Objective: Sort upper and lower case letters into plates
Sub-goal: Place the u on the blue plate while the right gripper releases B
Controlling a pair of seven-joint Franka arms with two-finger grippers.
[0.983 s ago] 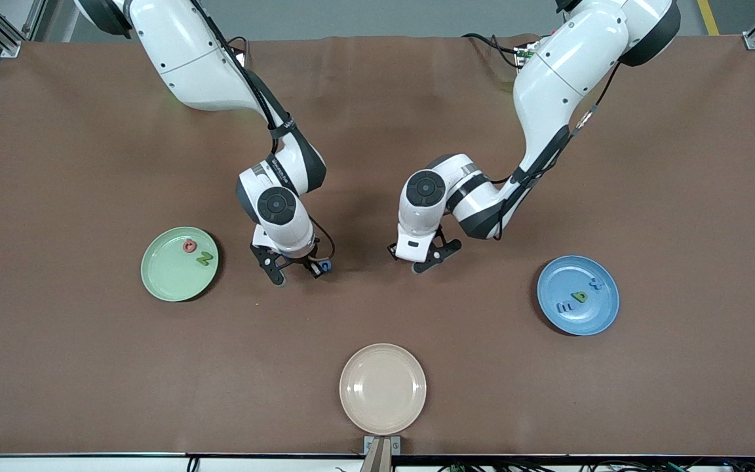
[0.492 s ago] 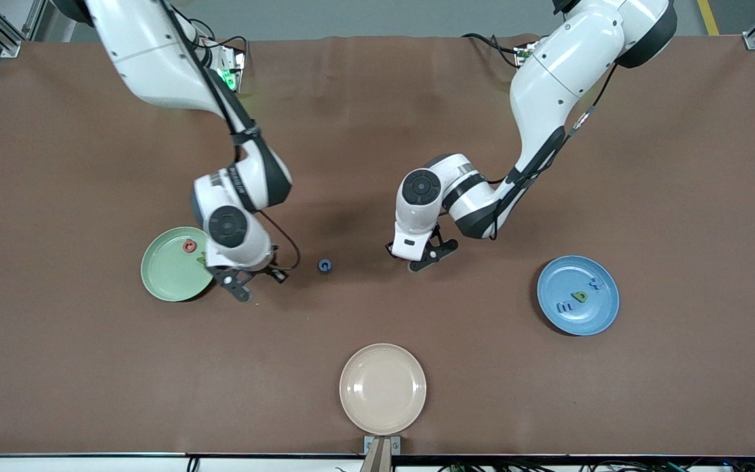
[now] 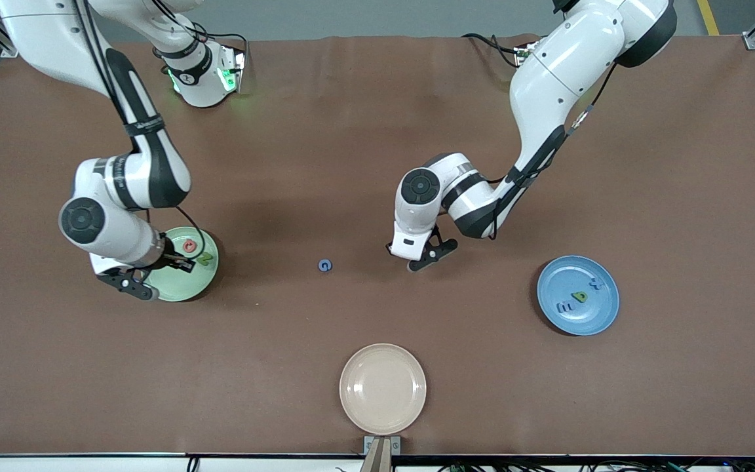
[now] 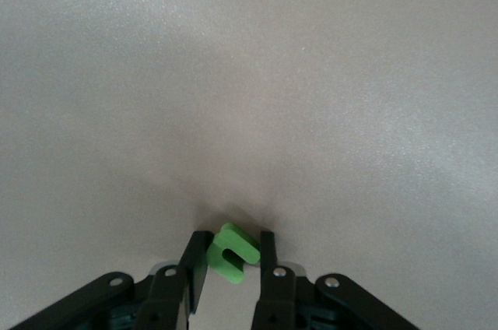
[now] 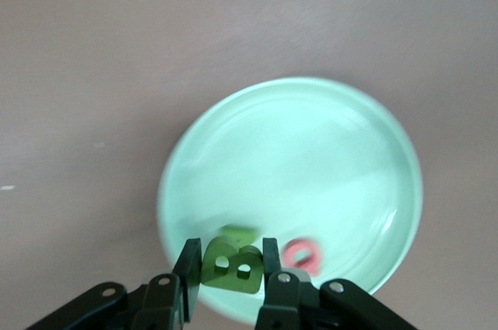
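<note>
Three flat plates, rims up: mint plate (image 3: 187, 286), blue plate (image 3: 588, 321), beige plate.

Both arms wear glossy white shells with dark grey bands at the joints; each wrist carries a round dark cap with a small hub at its centre; small dark screw dots line the upper links; thin black cables run along the outside of each arm, clipped by dark straps; the right arm's base glows green at its lights; the left hand (image 3: 422, 255) and the right hand (image 3: 135, 283) are black, built of flat angular links with silver screw heads, each with two slim black fingers (image 4: 266, 246).
</note>
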